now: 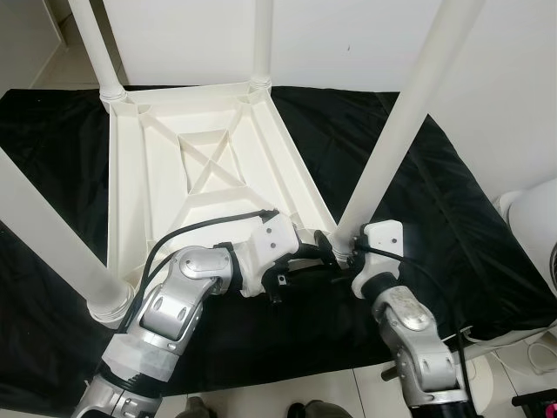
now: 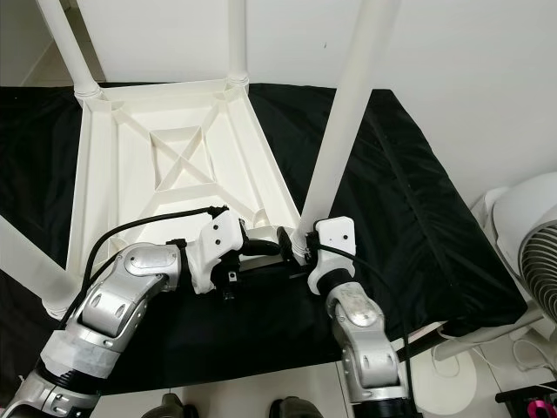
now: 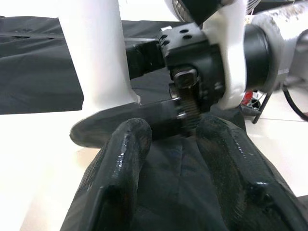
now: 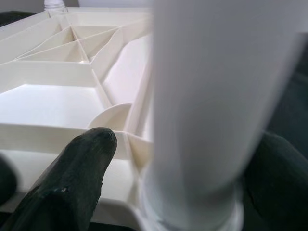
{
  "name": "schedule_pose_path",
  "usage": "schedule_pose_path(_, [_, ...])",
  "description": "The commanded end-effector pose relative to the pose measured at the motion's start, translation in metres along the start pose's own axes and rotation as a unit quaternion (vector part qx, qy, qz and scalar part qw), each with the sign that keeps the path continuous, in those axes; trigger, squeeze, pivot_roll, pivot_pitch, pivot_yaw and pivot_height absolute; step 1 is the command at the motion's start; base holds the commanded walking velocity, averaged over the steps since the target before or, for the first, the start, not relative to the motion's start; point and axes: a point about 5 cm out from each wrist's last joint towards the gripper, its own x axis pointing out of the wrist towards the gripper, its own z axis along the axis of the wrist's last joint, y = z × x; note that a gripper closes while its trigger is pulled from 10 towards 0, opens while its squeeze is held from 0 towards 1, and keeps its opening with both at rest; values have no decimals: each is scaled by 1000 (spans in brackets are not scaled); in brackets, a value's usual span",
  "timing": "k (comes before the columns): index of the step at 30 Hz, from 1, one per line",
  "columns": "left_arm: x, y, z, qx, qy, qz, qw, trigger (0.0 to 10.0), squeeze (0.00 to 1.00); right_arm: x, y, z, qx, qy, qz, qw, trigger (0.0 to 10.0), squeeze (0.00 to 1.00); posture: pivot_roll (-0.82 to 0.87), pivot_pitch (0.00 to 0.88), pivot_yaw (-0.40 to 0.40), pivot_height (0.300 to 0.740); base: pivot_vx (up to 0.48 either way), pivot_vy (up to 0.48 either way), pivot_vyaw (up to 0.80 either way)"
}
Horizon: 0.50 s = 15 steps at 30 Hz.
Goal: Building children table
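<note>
Right tool (image 1: 348,248) open around table leg (image 1: 396,131) | black sheet (image 1: 452,200) | white wall (image 1: 348,43)

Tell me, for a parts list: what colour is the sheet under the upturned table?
Black: the glossy fabric sheet, clearest in the left eye view.

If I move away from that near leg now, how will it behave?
The leg looks stiff and smooth, so probably slippery. It leans from its corner socket, so it may tip. The right gripper brackets its base.

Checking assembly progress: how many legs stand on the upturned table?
4: far-left leg, far-right leg, near-left leg, and near-right leg, which the right pincer is around.
</note>
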Motion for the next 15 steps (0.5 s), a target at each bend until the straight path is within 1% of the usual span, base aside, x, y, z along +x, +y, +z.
schedule_pose_path(1, [-1, 4, -2, -2, 4, 37, 999, 10000, 0, -3, -7, -2, 2, -3, 19, 1000, 10000, 0, -127, 63, -14, 740, 0, 0, 0])
schedule_pose_path(2, [-1, 4, -2, -2, 4, 37, 999, 10000, 0, -3, -7, -2, 2, -3, 19, 1000, 10000, 0, -127, 63, -14, 740, 0, 0, 0])
schedule_pose_path(4, [-2, 6, -1, -1, 3, 34, 999, 10000, 0, -5, -19, -1, -3, -1, 73, 997, 10000, 0, -125, 62, -10, 740, 0, 0, 0])
schedule_pose_path(6, [-3, 6, 1, -3, 3, 26, 1000, 10000, 0, -4, -26, 1, -5, 0, 107, 994, 10000, 0, -120, 60, -9, 740, 0, 0, 0])
schedule_pose_path(10, [-4, 6, 1, -2, 2, 25, 1000, 10000, 0, -2, -27, 1, -7, 4, 122, 992, 10000, 0, -120, 59, -5, 740, 0, 0, 0])
schedule_pose_path(13, [-5, 3, 0, -5, 7, 18, 1000, 10000, 0, 11, -31, -4, -36, 14, 136, 990, 10000, 0, -113, 56, -1, 740, 0, 0, 0])
schedule_pose_path(14, [-5, 3, 0, -5, 7, 18, 1000, 10000, 0, 11, -31, -4, -36, 14, 136, 990, 10000, 0, -113, 56, -1, 740, 0, 0, 0])
schedule_pose_path(15, [-5, 3, -1, -7, 8, 18, 1000, 10000, 0, 15, -32, -6, -42, 15, 139, 989, 10000, 0, -113, 56, -1, 740, 0, 0, 0])
